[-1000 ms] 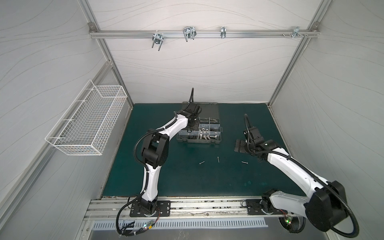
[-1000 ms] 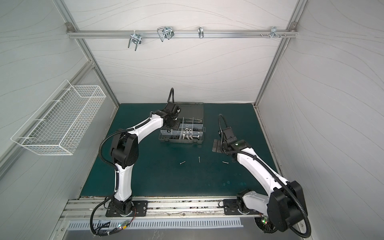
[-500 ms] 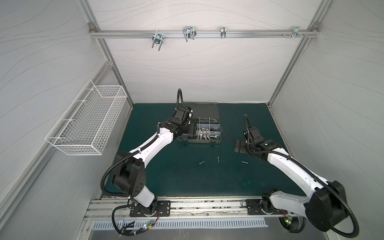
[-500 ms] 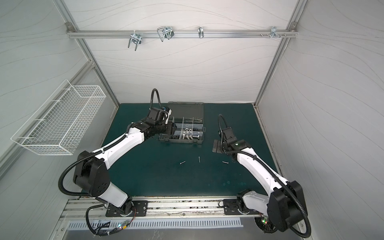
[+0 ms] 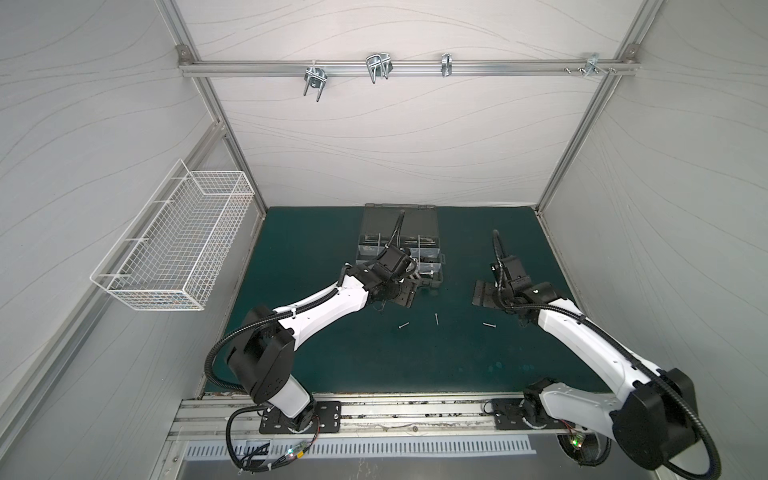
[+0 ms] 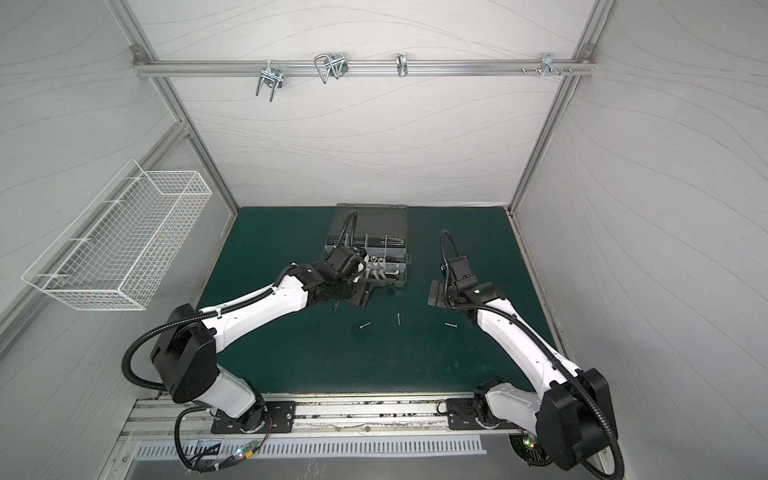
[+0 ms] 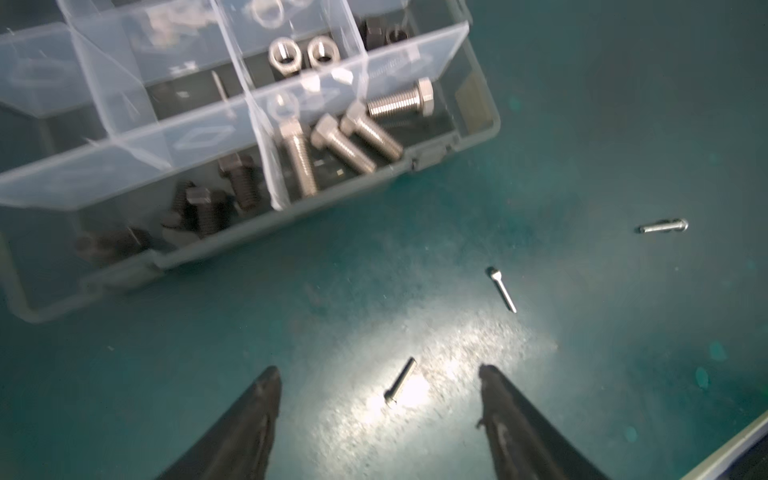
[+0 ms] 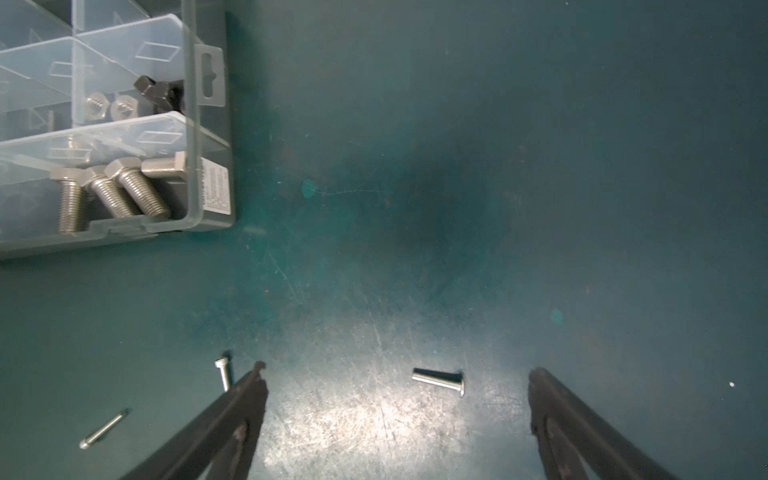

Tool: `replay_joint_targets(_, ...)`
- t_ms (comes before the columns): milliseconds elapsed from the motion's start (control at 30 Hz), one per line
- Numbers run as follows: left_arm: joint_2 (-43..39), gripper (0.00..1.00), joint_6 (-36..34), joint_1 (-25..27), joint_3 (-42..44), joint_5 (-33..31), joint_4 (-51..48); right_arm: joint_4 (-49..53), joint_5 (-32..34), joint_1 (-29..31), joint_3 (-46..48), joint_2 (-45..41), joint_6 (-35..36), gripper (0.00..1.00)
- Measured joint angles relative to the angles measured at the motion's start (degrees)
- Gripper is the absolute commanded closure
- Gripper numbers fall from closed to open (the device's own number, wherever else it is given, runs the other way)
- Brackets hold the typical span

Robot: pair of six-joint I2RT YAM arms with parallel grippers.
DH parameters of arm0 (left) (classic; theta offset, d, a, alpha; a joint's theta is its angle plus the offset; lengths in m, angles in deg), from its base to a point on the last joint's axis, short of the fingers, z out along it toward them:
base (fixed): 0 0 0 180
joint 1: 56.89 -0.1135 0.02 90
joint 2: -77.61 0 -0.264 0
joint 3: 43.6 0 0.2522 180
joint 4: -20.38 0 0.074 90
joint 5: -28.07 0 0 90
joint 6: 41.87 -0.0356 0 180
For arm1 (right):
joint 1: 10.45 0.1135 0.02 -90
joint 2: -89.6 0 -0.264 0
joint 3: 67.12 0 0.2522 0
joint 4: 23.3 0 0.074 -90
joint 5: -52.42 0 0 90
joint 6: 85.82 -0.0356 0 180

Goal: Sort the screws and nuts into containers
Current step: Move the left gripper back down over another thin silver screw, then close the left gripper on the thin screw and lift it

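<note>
The left tool (image 7: 377, 374) hangs just in front of the case (image 7: 232, 245), its jaws well apart and gripping nothing. Below the gap a thin silver screw (image 7: 400, 382) with a small rounded head lies on the green worktop (image 7: 582, 124). The right tool (image 8: 397, 370), off to the case's right, is spread as wide as it goes and is also empty, with a second screw (image 8: 439, 381), short, shiny and flared at the head, lying under its gap. A third screw (image 5: 436, 319) rests between those two, so that all three form a loose row in front of the case, apart from each other. The case's compartments (image 7: 257, 124) are set off by clear dividers. The front right one holds four stubby silver bolts (image 7: 332, 137) with hexagonal heads and threaded shanks. The one to its left holds short black bolts (image 7: 216, 195), blurred in the wrist view. Behind the silver bolts sit two silver nuts (image 7: 303, 54), with black nuts (image 7: 382, 35) just beside them.
</note>
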Motion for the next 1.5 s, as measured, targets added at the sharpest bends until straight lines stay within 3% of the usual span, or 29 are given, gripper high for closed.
replay_joint_targets(100,2.2,0.36,0.3,2.0,0.0,-0.9,-0.7,0.0,-0.1,-0.8,0.9,-0.7,0.0,0.01)
replay_joint_targets(200,5.3,0.46,0.1,3.4,0.0,-1.4,-1.6,0.0,-0.2,-1.4,1.1,-0.7,-0.2,0.01)
replay_joint_targets(300,8.4,0.63,-0.4,4.4,-0.2,-1.4,-2.7,0.1,-0.2,-1.7,1.1,-0.7,-0.2,0.01)
replay_joint_targets(500,12.8,0.80,-1.7,5.2,-0.3,-0.6,-3.4,0.2,-0.1,-2.1,1.1,-0.7,-0.2,0.01)
replay_joint_targets(1500,16.1,0.81,-3.0,5.9,-1.2,1.4,-4.8,0.4,-0.2,-2.5,1.1,-0.7,-0.2,0.01)
